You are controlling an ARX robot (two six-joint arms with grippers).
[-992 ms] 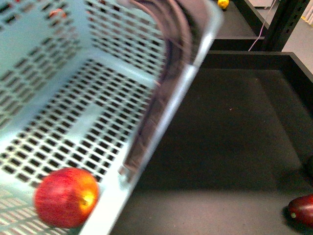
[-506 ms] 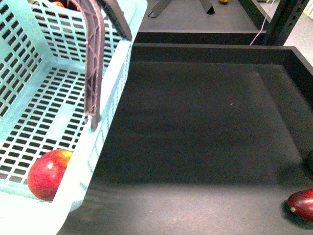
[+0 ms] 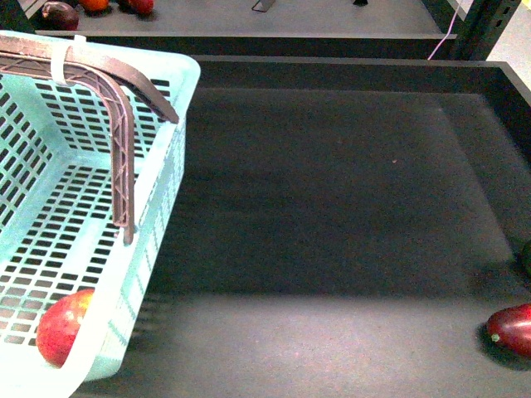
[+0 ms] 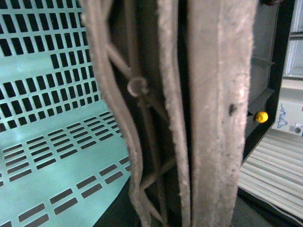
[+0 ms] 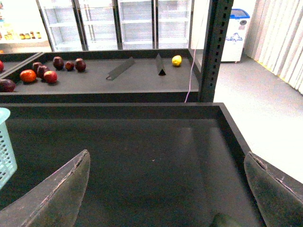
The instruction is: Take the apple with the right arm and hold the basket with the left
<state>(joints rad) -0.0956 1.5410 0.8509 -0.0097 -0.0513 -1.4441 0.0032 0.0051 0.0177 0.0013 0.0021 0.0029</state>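
The turquoise basket [image 3: 162, 207] fills the left of the front view, tilted, with its brownish-grey handle [image 3: 120, 141] arching over it. The red apple [image 3: 60, 327] lies in its near corner, partly behind the wall. My left gripper is shut on the basket; in the left wrist view its fingers [image 4: 222, 118] and the latticed handle [image 4: 137, 90] fill the frame over the slotted basket floor [image 4: 47, 118]. My right gripper [image 5: 170, 189] is open and empty above the dark tray floor, its fingertips [image 5: 61, 189] wide apart. Neither gripper shows in the front view.
A dark maroon fruit [image 3: 513, 329] lies at the near right of the black tray [image 3: 348, 207]. Raised tray walls run along the back and right. A further shelf holds several small fruits [image 5: 42, 71] and a yellow one [image 5: 176, 60]. A black post [image 5: 214, 47] stands at the back right.
The basket has swung to the left and levelled out, with the apple staying in its near corner. The front view's aim has shifted, showing more of the tray's back wall.
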